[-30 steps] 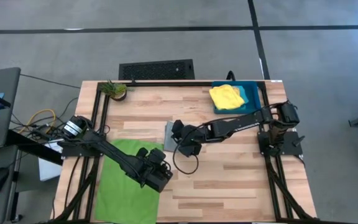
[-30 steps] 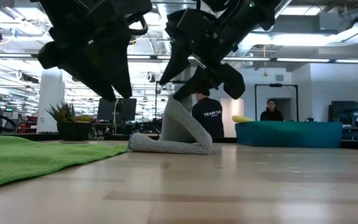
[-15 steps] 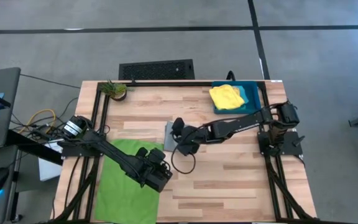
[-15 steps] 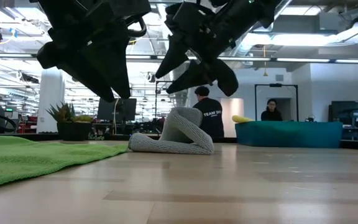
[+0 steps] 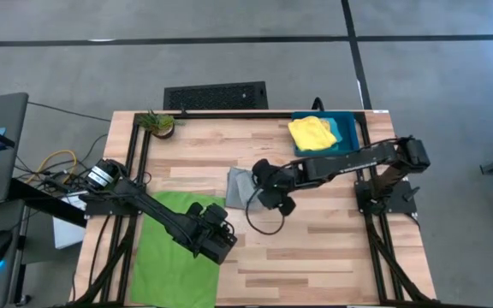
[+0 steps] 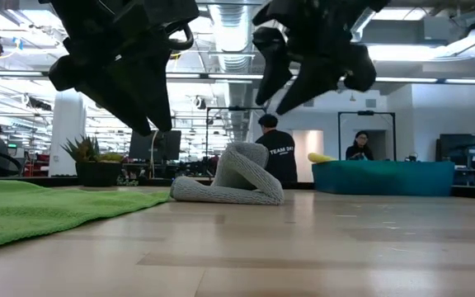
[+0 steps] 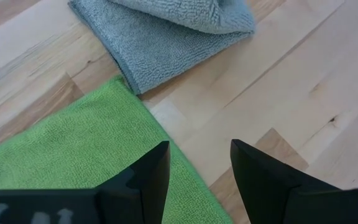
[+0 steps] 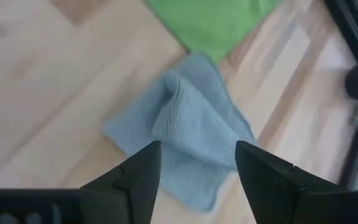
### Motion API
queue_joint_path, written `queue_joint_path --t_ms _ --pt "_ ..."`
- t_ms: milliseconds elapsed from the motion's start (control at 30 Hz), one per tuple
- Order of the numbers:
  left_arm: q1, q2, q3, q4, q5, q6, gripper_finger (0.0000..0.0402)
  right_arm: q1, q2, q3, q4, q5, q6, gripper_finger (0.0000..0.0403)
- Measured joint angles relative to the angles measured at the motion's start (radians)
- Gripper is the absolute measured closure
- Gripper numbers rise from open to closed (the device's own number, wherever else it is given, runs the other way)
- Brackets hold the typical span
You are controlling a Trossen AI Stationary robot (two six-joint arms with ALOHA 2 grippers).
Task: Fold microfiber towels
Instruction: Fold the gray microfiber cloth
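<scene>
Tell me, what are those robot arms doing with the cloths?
They are folding towels. The right hand hangs open just above the grey towel, which lies loosely folded with a hump in the middle of the table; it holds nothing. The left hand hovers open over the corner of the green towel, which is spread flat. A yellow towel sits in the bin.

Lying mid-table: folded towel, just beside spread towel's corner. Sitting in bin at far right corner: another towel. Standing far left: plant.
</scene>
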Motion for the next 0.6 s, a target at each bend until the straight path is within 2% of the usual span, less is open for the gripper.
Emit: queue_joint_path --t_ms 100,200,433,600 --pt "0.000 0.000 0.000 -0.005 0.000 0.001 0.0239 -0.009 0.004 -0.008 -0.006 -0.067 0.020 0.0173" --pt "0.000 0.000 0.000 -0.009 0.000 0.002 0.0239 -0.012 0.048 -0.020 0.041 -0.081 0.022 0.0173" --pt "0.000 0.000 0.000 -0.018 0.000 0.002 0.0239 -0.022 0.130 -0.025 0.091 -0.062 0.023 0.0173" --pt "0.000 0.000 0.000 -0.022 -0.001 0.001 0.0239 -0.031 0.156 -0.025 0.160 0.000 0.021 0.0173"
